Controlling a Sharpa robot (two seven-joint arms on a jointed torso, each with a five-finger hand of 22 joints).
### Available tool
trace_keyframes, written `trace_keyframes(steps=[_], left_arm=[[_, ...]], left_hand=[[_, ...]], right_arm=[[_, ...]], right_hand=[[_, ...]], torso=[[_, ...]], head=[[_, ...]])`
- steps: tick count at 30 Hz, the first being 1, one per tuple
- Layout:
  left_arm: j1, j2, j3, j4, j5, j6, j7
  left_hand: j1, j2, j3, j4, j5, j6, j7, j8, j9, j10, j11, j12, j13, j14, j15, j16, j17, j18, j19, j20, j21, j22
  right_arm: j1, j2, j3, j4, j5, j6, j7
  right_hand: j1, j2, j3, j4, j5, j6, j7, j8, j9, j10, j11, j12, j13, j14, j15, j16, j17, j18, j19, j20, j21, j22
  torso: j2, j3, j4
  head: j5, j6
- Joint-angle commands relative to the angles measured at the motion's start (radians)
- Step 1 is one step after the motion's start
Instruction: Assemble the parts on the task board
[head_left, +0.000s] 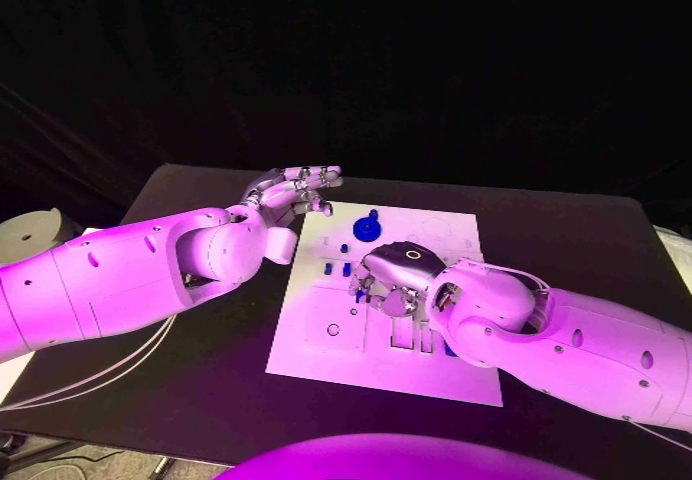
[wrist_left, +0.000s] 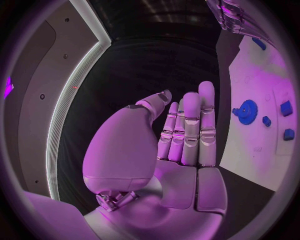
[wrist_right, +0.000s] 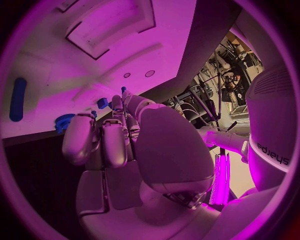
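The task board (head_left: 325, 345) lies mid-worktop (head_left: 188, 400). The right hand (head_left: 392, 278) hovers over its middle, fingers curled down among small blue parts (head_left: 348, 269); whether it grips one I cannot tell. One blue gear (head_left: 366, 227) sits near the board's far edge, just beside the left hand (head_left: 293, 195). Three small blue blocks (wrist_left: 285, 107) lie near the gear. The left hand is flat, fingers straight and together, holding nothing.

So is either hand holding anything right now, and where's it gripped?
The left hand holds nothing, its fingers straight. The right hand is curled down over the task board; whether it pinches a part cannot be told.
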Motion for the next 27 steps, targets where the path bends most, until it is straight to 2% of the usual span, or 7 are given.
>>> trace_keyframes(steps=[1, 12, 27], left_arm=[[0.000, 0.002, 0.001, 0.004, 0.004, 0.018, 0.006], [0.000, 0.002, 0.001, 0.006, 0.004, 0.018, 0.006], [0.000, 0.001, 0.001, 0.006, 0.004, 0.020, 0.004]], left_hand=[[0.001, 0.010, -0.007, -0.001, 0.006, -0.009, 0.001, 0.001, -0.001, -0.008, -0.002, 0.005, -0.001, -0.006, 0.001, 0.006, -0.001, 0.011, -0.005, 0.002, -0.006, -0.001], [0.001, 0.010, -0.007, -0.001, 0.006, -0.009, 0.001, 0.001, -0.001, -0.008, -0.002, 0.005, -0.001, -0.006, 0.001, 0.006, -0.001, 0.011, -0.005, 0.002, -0.006, -0.001], [0.001, 0.010, -0.009, -0.002, 0.006, -0.011, 0.002, 0.001, -0.001, -0.010, -0.002, 0.006, -0.001, -0.007, 0.001, 0.006, -0.002, 0.011, -0.005, 0.002, -0.006, -0.002]], right_arm=[[-0.005, 0.010, -0.002, -0.012, -0.002, 0.025, 0.026], [-0.009, 0.027, -0.007, -0.031, -0.003, 0.041, 0.026], [-0.017, 0.045, -0.012, -0.051, -0.003, 0.067, 0.027]], right_hand=[[-0.006, -0.001, 0.006, -0.002, 0.007, 0.001, 0.007, -0.001, 0.002, 0.023, -0.013, 0.000, 0.001, 0.056, 0.008, 0.003, 0.000, 0.000, 0.001, 0.006, 0.001, -0.001], [-0.009, -0.001, 0.007, -0.003, 0.007, 0.000, 0.007, -0.001, 0.002, 0.023, -0.013, 0.000, 0.001, 0.056, 0.009, 0.004, 0.000, 0.000, 0.001, 0.006, 0.001, 0.000], [-0.012, -0.002, 0.007, -0.004, 0.007, 0.000, 0.008, -0.002, 0.002, 0.022, -0.012, 0.000, 0.001, 0.056, 0.010, 0.004, -0.001, 0.000, 0.001, 0.007, 0.000, -0.001]], torso=[[0.000, 0.0005, -0.0011], [0.000, 0.0020, -0.0018], [0.001, 0.0020, -0.0018]], head=[[0.006, -0.003], [0.014, -0.009], [0.022, -0.015]])
